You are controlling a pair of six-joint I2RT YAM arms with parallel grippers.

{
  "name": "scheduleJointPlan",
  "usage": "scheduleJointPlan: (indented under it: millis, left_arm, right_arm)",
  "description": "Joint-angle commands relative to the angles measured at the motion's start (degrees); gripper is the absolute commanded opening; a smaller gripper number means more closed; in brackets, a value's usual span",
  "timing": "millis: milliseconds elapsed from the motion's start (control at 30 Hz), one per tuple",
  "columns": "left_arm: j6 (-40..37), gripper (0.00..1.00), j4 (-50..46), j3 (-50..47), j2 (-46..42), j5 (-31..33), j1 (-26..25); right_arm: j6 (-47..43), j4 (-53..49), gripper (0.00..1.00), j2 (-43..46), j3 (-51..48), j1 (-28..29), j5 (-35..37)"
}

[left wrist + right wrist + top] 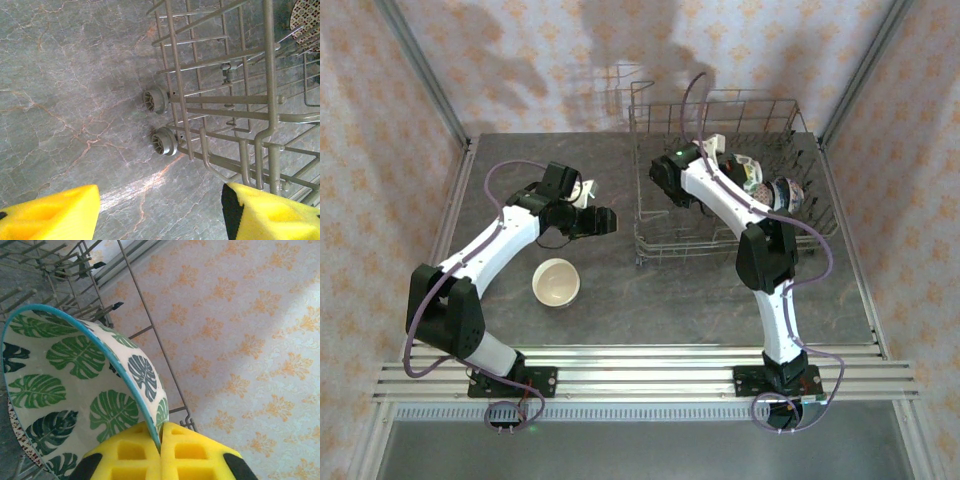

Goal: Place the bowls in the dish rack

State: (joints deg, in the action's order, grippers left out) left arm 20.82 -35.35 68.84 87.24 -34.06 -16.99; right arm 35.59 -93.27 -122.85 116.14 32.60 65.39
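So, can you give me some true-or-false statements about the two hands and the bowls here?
The right hand pinches the rim of a leaf-patterned bowl. True.
The left hand holds a bowl. False: it is open and empty, over the table beside the dish rack.
A cream bowl sits on the table. True.
The dish rack has no bowls in it. False: patterned bowls stand in it.

Left jaws apart; right jaws clamped tight
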Motion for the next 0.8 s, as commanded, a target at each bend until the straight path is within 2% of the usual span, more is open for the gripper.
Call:
scheduleJointPlan:
  millis: [0, 467, 767]
  left_arm:
    - [-1.5, 0.67, -0.9, -1.1, -1.7, 0.8, 0.9]
    - [-0.6, 0.67, 0.8, -2.6, -2.4, 0.8, 2.2]
    - [0.0, 0.67, 1.5, -2.7, -2.2, 0.3, 2.4]
  right_arm:
    - [-0.3, -8.7, 0.0, -1.7, -0.5, -0.8, 4.6]
    - [-1.3, -8.7, 0.0, -5.3, -0.5, -1.4, 4.7]
    - [-1.4, -8.8, 0.0, -7.1, -0.8, 0.1, 0.8]
